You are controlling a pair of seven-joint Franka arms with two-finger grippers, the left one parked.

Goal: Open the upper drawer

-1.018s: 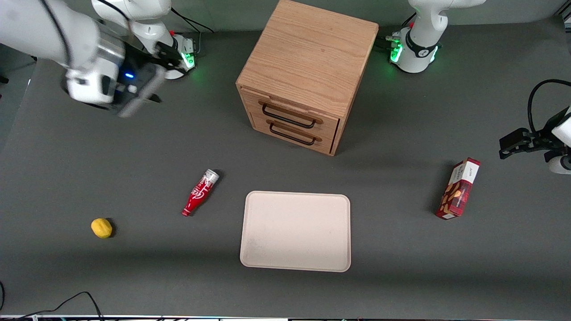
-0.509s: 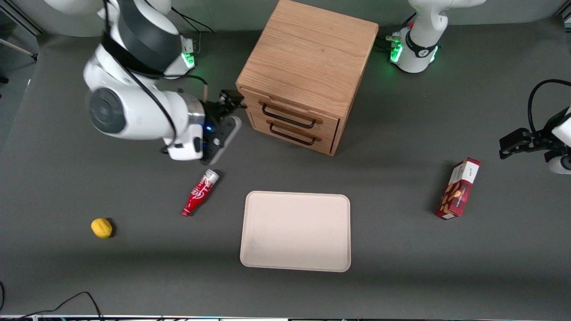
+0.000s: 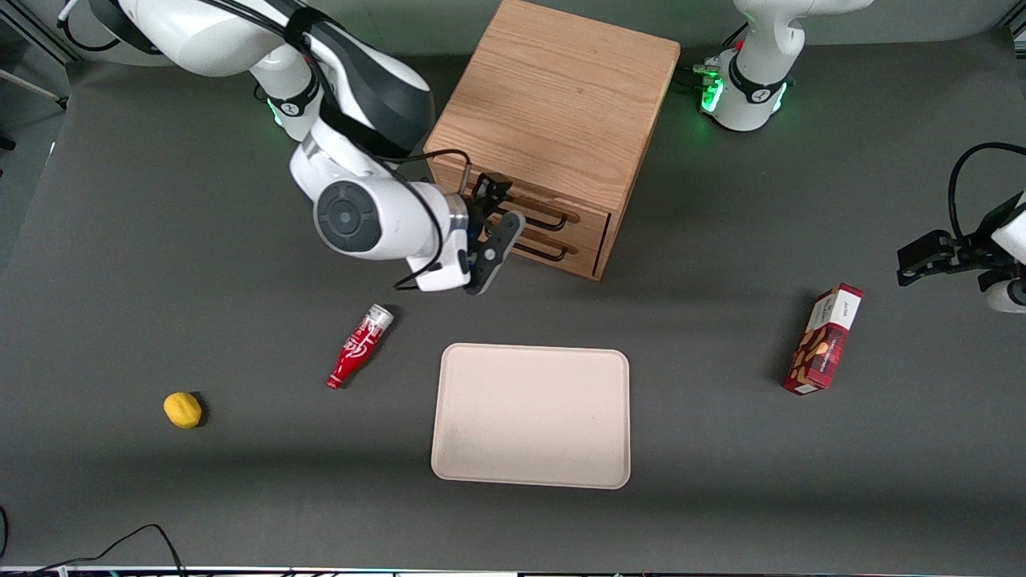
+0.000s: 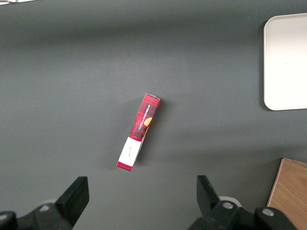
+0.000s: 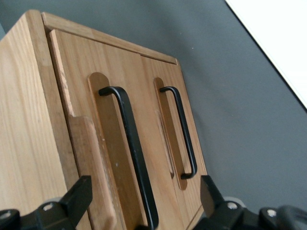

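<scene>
The oak cabinet [image 3: 553, 96] stands at the middle of the table, and both drawers are shut. The upper drawer [image 3: 591, 223] has a thin black wire handle [image 3: 555, 222]; the lower twin drawer [image 3: 583, 255] sits under it. My right gripper [image 3: 497, 218] is right in front of the drawer fronts and hides much of both handles in the front view. In the right wrist view the gripper [image 5: 144, 203] is open. Its fingers [image 5: 79, 196] stand wide on either side of the upper handle [image 5: 129, 143] without touching it. The lower handle [image 5: 184, 129] is beside it.
A cream tray [image 3: 531, 415] lies nearer the front camera than the cabinet. A red bottle [image 3: 358, 346] and a yellow lemon-like fruit [image 3: 183, 409] lie toward the working arm's end. A red box [image 3: 826, 339] stands toward the parked arm's end and also shows in the left wrist view [image 4: 139, 132].
My right gripper has swung from the working arm's end of the table to the front of the cabinet's drawers. The drawers have not moved.
</scene>
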